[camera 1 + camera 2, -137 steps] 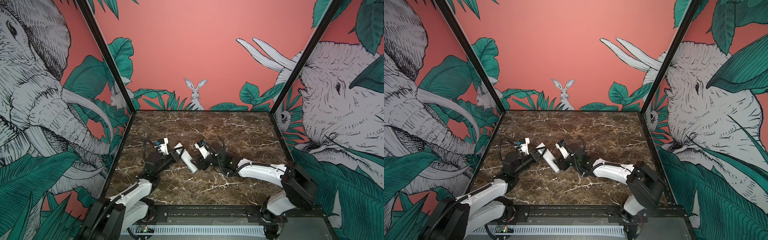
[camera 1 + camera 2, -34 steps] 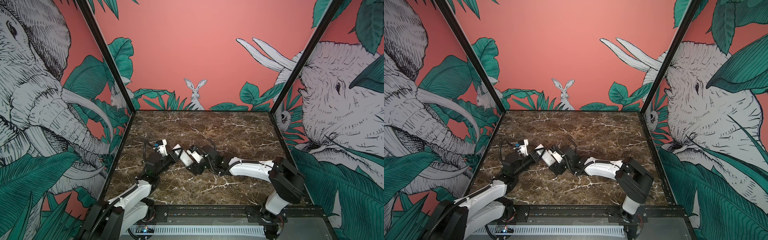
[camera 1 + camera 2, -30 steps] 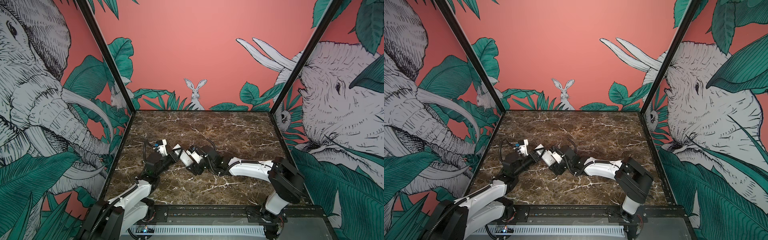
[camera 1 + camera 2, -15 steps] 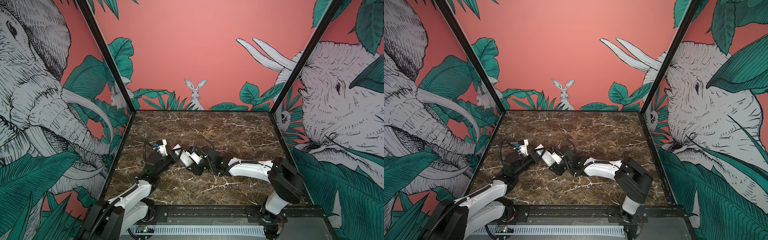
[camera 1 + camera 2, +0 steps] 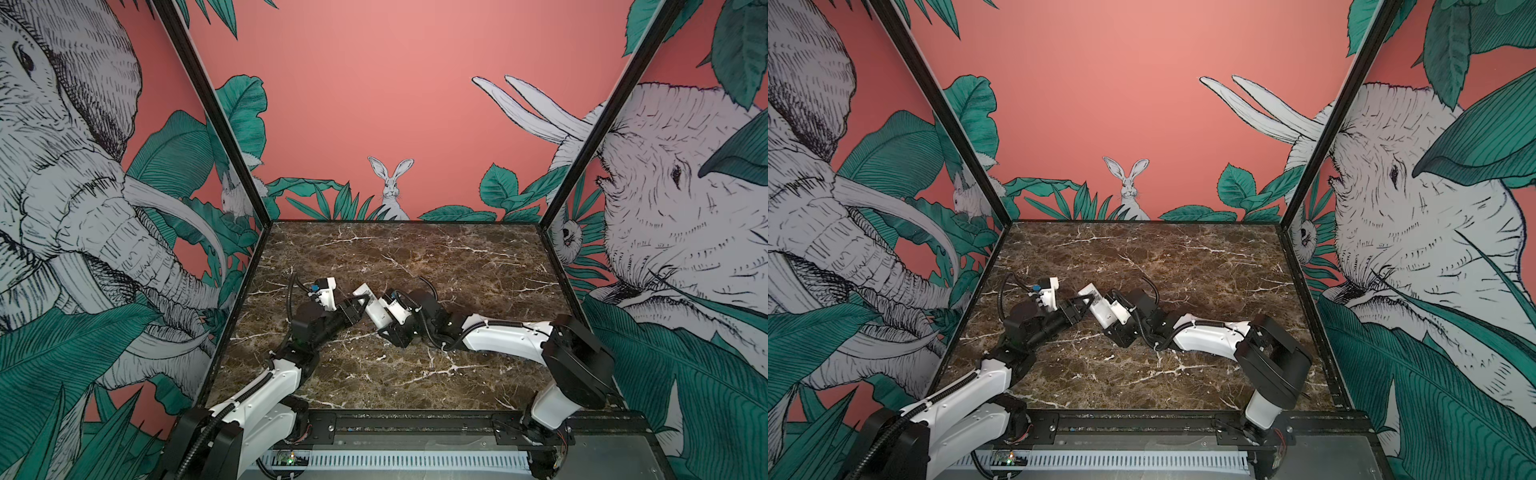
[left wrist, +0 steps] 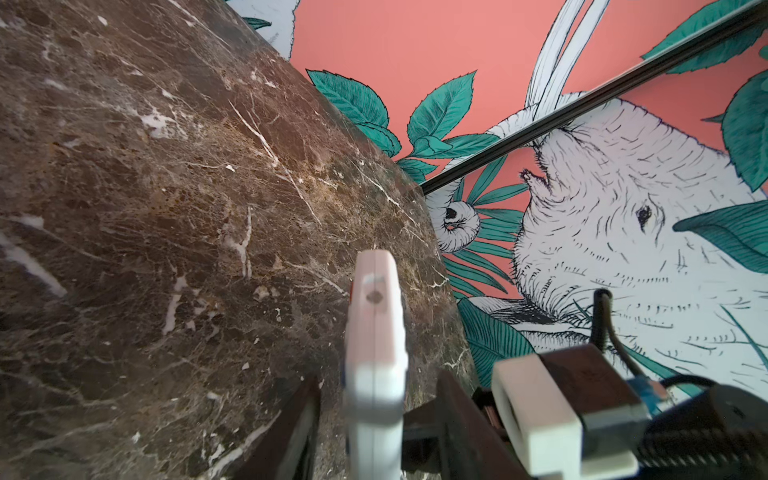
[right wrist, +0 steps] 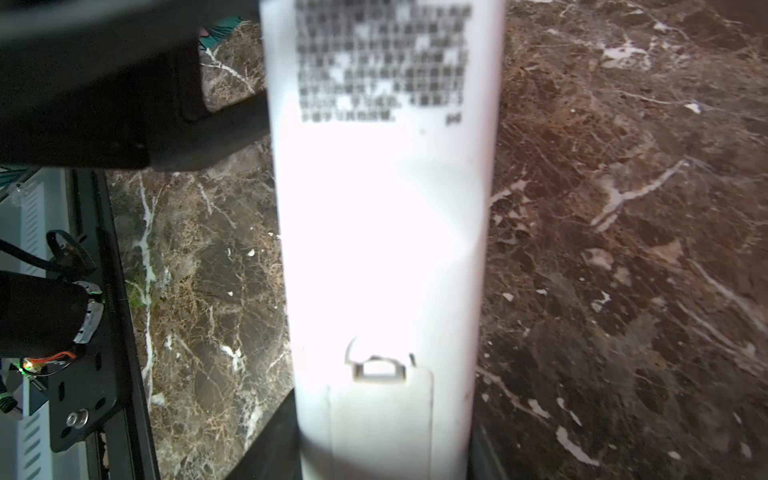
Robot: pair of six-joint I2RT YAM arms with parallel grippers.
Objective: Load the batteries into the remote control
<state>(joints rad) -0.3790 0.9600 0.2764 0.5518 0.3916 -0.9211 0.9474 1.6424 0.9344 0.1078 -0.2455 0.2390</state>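
remote control [image 5: 377,316] up off marble table [image 5: 415,257], left of middle, battery cover [image 7: 380,415] on. right gripper [image 7: 382,457] clamped on its near end. left gripper [image 6: 376,395] jaws spread either side of far end, gaps visible, no contact. Earlier: left pinched it, right arm farther right.

arms [image 5: 505,338]: white shells | joints [image 5: 577,365]: black | cables [image 5: 245,393]: black, corrugated | left gripper [image 5: 360,306]: black

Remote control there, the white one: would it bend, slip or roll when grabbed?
Probably stiff: the remote control juts out straight from the right end effector, gripped at one end only. Its glossy white back looks smooth, so it might slip. Flat and slim, it should slide, not roll.
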